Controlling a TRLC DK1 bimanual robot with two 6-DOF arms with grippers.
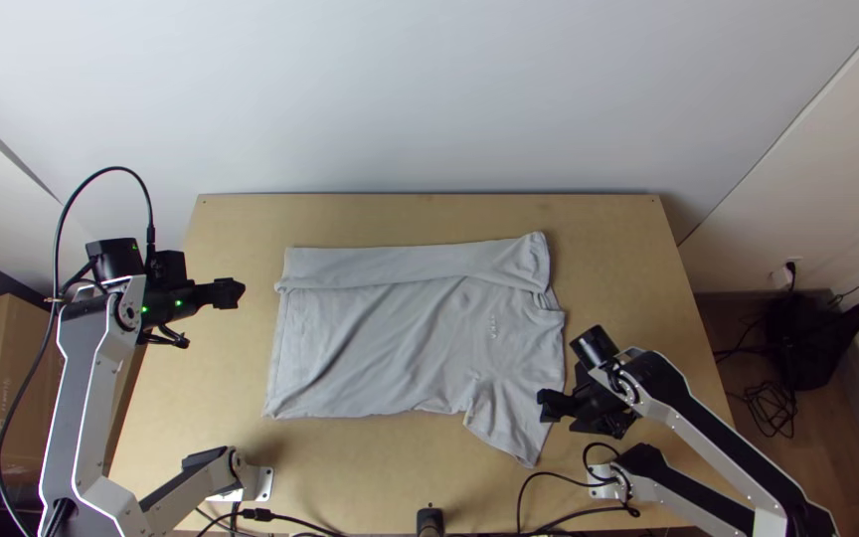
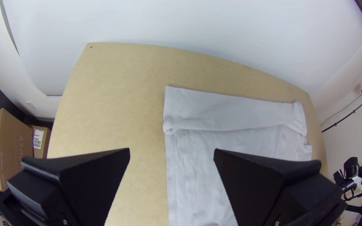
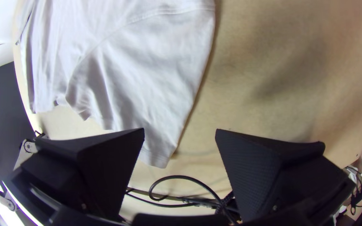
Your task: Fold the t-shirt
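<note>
So far I judge the job to be partly done: the t-shirt [image 1: 390, 348] lies across the middle of the counter [image 1: 613, 229], with its far long side turned inward as a band [image 1: 380, 265]. The near side is not folded in, and its sleeve [image 1: 511, 428] sticks out at a slant toward the counter's near edge. What's left, as I read it, is to bring that sleeve and near side over the body, then fold the resulting strip along its length into a compact bundle.

The cloth is a plain light grey, with soft slanting wrinkles over the body and some small pale marks [image 1: 493, 326] near the chest. The band looks fairly even, though its inner edge slants slightly and bunches a little at the hem end. Over at the collar end the fabric puckers, and the layers don't line up neatly.

My left gripper [image 1: 239, 292] hangs beyond the hem end, its fingers parted and nothing between them. My right gripper [image 1: 541, 406] is by the near sleeve, likewise released, with its fingers wide apart. I'd expect the sleeve to crumple if I pinch only its tip.
</note>
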